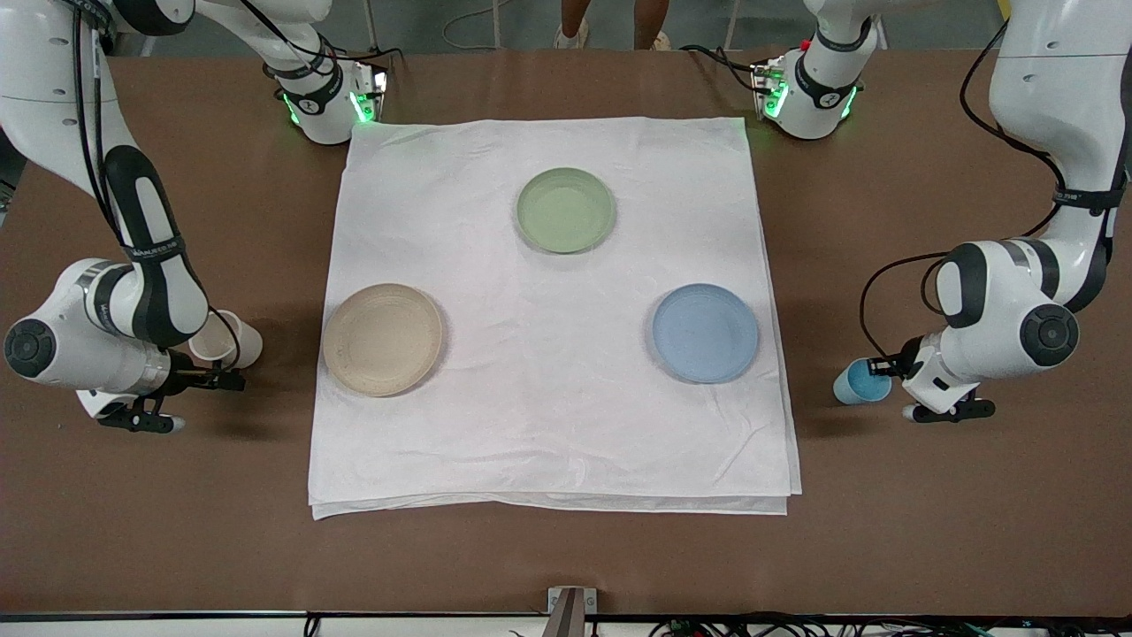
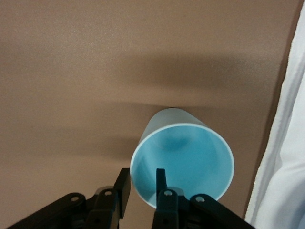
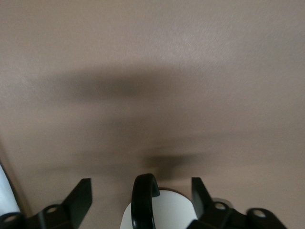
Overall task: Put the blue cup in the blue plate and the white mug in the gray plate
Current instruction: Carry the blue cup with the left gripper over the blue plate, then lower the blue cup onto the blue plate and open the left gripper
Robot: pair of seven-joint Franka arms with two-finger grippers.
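Observation:
The blue cup is upright on the brown table beside the cloth's edge at the left arm's end. In the left wrist view the cup has its rim between the fingers of my left gripper, one inside and one outside. The white mug is at the right arm's end. My right gripper is open at the mug. The blue plate and gray plate are empty.
A white cloth covers the middle of the brown table and carries all three plates. A pale green plate lies nearer the robots' bases. The cloth's edge shows in the left wrist view.

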